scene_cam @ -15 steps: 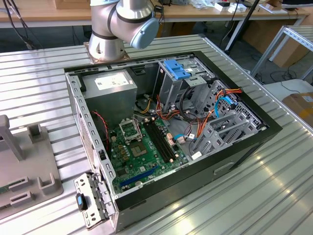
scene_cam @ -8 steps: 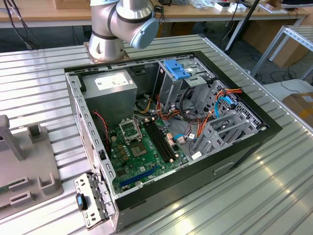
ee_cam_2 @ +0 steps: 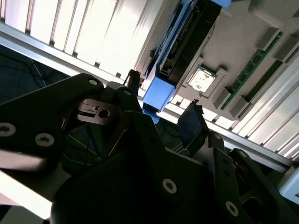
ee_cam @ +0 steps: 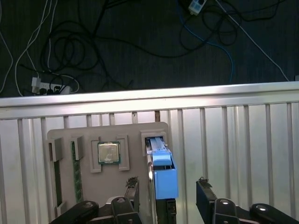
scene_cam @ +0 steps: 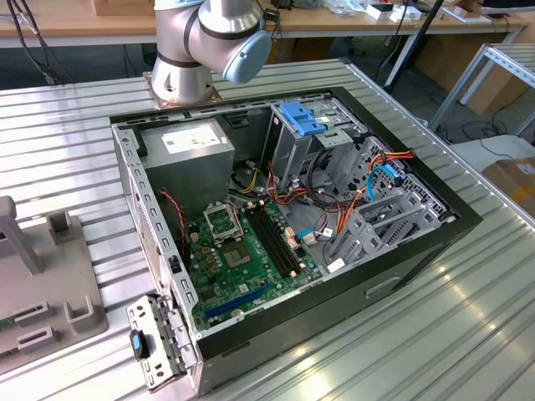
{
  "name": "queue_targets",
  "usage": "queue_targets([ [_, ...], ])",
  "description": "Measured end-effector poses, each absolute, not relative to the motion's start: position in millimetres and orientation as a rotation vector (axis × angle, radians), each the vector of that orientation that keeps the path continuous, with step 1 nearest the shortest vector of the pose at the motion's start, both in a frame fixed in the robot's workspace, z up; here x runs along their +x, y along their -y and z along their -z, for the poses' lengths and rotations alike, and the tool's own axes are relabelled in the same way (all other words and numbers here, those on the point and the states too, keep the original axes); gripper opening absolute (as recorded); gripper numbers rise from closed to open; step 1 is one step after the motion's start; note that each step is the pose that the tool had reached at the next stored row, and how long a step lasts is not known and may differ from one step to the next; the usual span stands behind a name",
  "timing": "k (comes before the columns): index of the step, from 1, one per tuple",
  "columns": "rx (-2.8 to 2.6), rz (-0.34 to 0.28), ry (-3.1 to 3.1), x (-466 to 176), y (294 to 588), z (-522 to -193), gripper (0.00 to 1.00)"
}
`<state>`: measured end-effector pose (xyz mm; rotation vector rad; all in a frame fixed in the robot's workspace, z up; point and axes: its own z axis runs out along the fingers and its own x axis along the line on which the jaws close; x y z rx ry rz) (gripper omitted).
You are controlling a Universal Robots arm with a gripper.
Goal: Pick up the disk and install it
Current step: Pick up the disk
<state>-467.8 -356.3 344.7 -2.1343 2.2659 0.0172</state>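
Tool (ee_cam: pixel 167 182) open, jaws spread, straddling the disk (ee_cam: pixel 161 161) with a visible gap on each side, nothing gripped. In the second wrist view the tool (ee_cam_2: pixel 163 88) sits just at the disk's (ee_cam_2: pixel 187 42) blue end.

Disk stands on edge in a slot of the grey holder tray (ee_cam: pixel 84 135), on the slatted metal counter (ee_cam: pixel 233 140). It shares the tray with a square processor chip (ee_cam: pixel 108 152) and a green memory stick (ee_cam: pixel 74 172). The open computer case (scene_cam: pixel 418 251) sits on the same counter, beside the tray (scene_cam: pixel 42 284).

Risks, as judged:
- The disk looks nearer one finger than the other, so an uneven close could shove it sideways and wedge it in the slot.
- The upper end is blue plastic carrier rail — likely smooth and a bit springy. A pinch there may flex or slip.
- A lift off the vertical could bind the disk against the slot walls and drag the tray along.

Materials: the disk's body is dark metal, a thin flat slab, and its rail is glossy bright blue. The tray is matte grey with moulded pockets. The counter is ribbed, reflective aluminium. The fingers (ee_cam: pixel 204 196) are black, blocky and bolted.
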Motion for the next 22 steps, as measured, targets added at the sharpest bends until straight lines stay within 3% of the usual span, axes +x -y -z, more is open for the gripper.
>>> queue_targets([
  [22,-2.214,-0.039,-2.173,-473,357,-316,0.60],
])
